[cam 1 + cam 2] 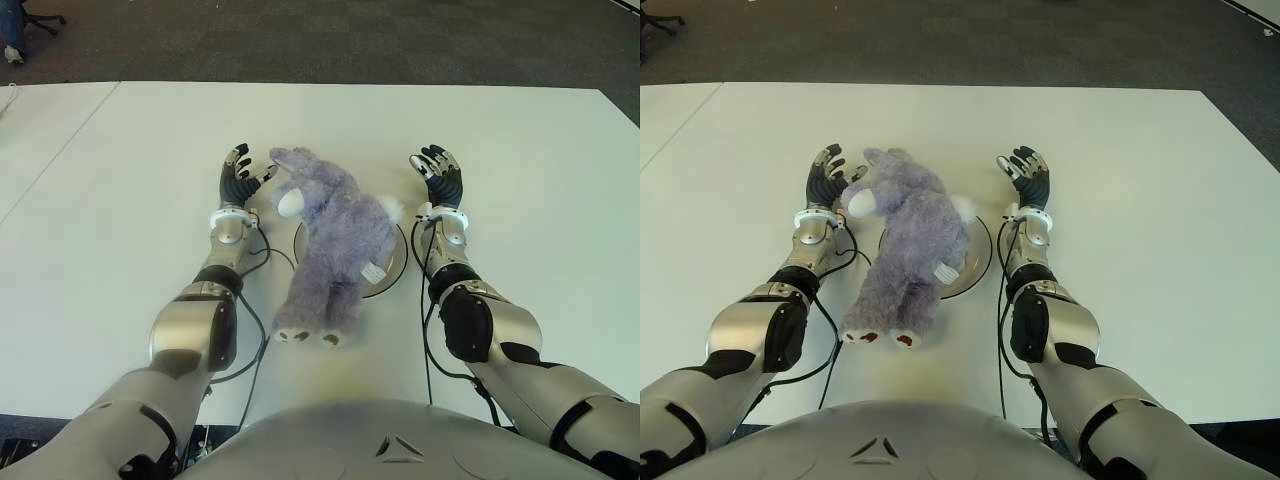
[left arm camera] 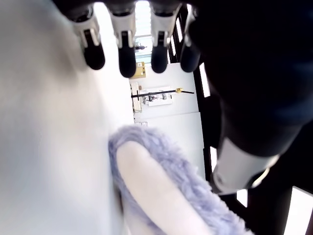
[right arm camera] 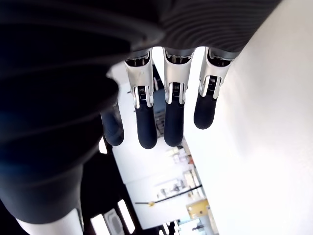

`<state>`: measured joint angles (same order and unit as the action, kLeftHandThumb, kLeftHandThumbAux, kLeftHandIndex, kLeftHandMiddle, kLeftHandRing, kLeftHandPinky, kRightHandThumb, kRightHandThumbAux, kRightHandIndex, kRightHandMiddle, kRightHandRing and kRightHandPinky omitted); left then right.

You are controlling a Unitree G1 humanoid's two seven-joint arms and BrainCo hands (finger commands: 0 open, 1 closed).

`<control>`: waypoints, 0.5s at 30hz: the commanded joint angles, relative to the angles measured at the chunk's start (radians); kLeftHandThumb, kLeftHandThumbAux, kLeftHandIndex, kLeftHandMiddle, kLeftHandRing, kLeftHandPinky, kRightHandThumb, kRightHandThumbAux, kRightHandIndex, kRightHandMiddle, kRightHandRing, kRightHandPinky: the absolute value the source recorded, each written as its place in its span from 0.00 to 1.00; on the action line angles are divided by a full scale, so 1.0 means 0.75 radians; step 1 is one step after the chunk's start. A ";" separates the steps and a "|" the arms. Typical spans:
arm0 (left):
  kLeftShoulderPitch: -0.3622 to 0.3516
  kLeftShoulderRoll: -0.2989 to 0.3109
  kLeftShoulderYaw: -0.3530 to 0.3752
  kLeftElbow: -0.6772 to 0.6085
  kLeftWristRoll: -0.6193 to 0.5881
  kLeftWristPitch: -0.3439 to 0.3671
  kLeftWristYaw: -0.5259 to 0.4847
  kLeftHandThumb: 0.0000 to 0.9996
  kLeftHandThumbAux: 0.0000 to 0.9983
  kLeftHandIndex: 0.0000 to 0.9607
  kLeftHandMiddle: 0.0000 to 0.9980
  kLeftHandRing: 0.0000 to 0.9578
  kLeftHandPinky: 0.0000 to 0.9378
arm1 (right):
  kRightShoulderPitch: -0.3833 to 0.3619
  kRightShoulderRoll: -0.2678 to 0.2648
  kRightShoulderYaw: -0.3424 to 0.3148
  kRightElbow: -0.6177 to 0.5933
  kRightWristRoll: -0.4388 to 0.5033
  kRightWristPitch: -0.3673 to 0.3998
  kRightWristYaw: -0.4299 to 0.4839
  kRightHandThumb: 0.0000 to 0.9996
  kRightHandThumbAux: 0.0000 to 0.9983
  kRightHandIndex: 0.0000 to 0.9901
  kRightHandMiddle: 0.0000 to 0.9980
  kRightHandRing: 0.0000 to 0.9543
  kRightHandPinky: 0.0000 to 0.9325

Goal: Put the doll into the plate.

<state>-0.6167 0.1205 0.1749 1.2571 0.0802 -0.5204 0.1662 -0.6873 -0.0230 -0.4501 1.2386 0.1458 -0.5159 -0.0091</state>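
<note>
Fluffy lilac plush doll (image 1: pixel 332 245) lies mid-frame over the round grey plate (image 1: pixel 394 268), long axis running upper left to lower centre w/ feet off the rim. Left hand (image 1: pixel 240 178) is nearer, beside its head; right hand (image 1: pixel 438 177) stands apart at right. Both hands' fingers spread, holding nothing.

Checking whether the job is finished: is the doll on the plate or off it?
On it: the doll lies across the plate, legs overhanging onto the table. Both hands are open beside it.

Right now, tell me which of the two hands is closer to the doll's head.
The left hand: its open fingers sit right beside the doll at its white-lined ear, while the right hand shows clearly apart from it.
</note>
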 commanded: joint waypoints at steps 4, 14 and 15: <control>0.182 -0.038 -0.020 0.113 0.018 0.159 0.002 0.06 0.83 0.16 0.13 0.14 0.20 | 0.192 0.051 -0.013 0.135 0.020 0.158 -0.038 0.02 0.85 0.28 0.28 0.27 0.24; 0.183 -0.031 -0.030 0.113 0.026 0.166 0.007 0.07 0.83 0.16 0.13 0.14 0.20 | 0.192 0.055 -0.021 0.134 0.030 0.153 -0.023 0.03 0.85 0.27 0.28 0.26 0.23; 0.183 -0.030 -0.032 0.113 0.028 0.168 0.008 0.07 0.83 0.16 0.13 0.14 0.20 | 0.192 0.055 -0.022 0.134 0.032 0.153 -0.021 0.03 0.85 0.27 0.27 0.26 0.22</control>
<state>-0.6167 0.1232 0.1695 1.2571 0.0811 -0.5186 0.1665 -0.6872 -0.0223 -0.4504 1.2386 0.1470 -0.5159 -0.0063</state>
